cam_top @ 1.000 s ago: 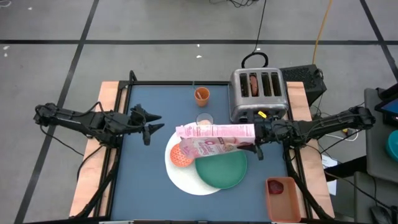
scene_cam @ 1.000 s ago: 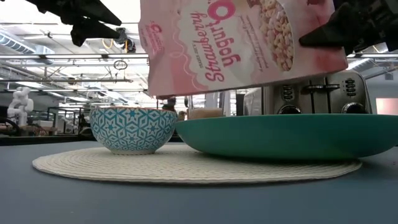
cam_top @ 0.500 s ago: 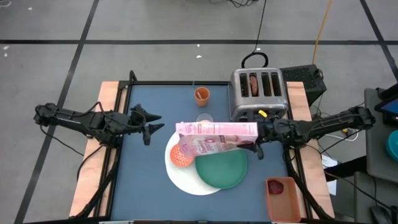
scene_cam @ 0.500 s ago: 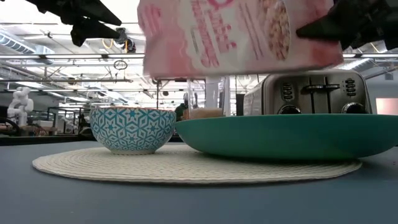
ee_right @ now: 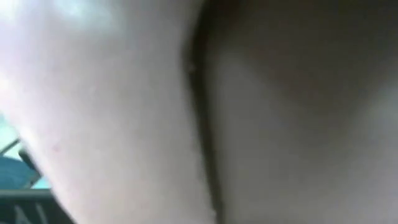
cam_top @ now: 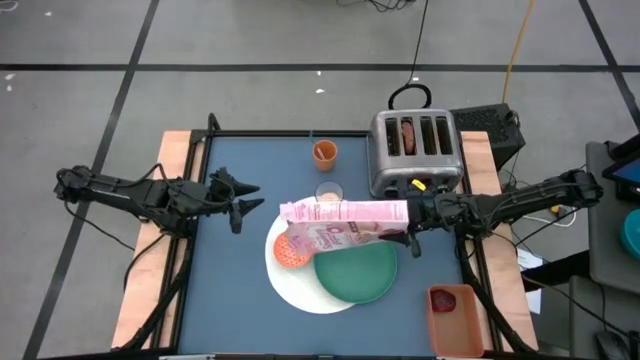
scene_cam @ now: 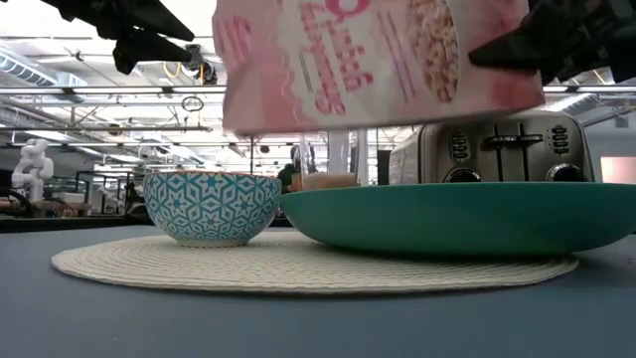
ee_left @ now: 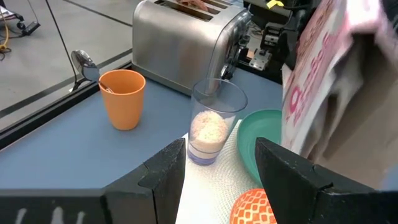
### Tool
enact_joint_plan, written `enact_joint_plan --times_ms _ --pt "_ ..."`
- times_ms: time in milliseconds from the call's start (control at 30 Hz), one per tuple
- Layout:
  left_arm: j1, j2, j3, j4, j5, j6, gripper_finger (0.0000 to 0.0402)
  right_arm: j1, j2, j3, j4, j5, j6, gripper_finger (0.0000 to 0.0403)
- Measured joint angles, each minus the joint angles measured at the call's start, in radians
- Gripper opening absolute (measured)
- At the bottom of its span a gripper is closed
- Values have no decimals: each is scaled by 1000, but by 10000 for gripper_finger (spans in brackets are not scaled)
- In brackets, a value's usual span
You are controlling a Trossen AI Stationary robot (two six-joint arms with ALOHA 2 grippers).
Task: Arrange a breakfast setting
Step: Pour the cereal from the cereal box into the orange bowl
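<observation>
My right gripper is shut on a pink cereal box, which it keeps lying sideways in the air over the small patterned bowl and the green plate. Both rest on the large white round placemat. My left gripper hovers open at the table's left, its fingers aimed at the milk glass, and touches nothing. Behind the glass stands the orange cup with a spoon in it. The brown bagel sticks up out of a toaster slot. My right gripper pinches the box's right end between its two fingers, coming level from the table's right side. The box reaches leftward from the fingers, lifted clear, its print turned sideways and its free end above the bowl. The right wrist view is filled by the box.
The silver toaster stands at the table's far right, just behind the held box. An orange tray with a dark red fruit sits at the near right corner. Bare blue tabletop lies left of the placemat.
The held box has rocked in my right gripper: it turned a little about its length and back, and its free left end now stands slightly higher over the bowl. My left gripper has kept still.
</observation>
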Motion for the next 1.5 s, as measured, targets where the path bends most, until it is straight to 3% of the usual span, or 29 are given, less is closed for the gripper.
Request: enact_joint_plan --times_ms 967,1500 --pt "0 0 0 0 0 -2 198 0 29 0 54 0 -34 215" --pt "0 0 0 0 0 -3 198 0 29 94 -121 1 -52 215"
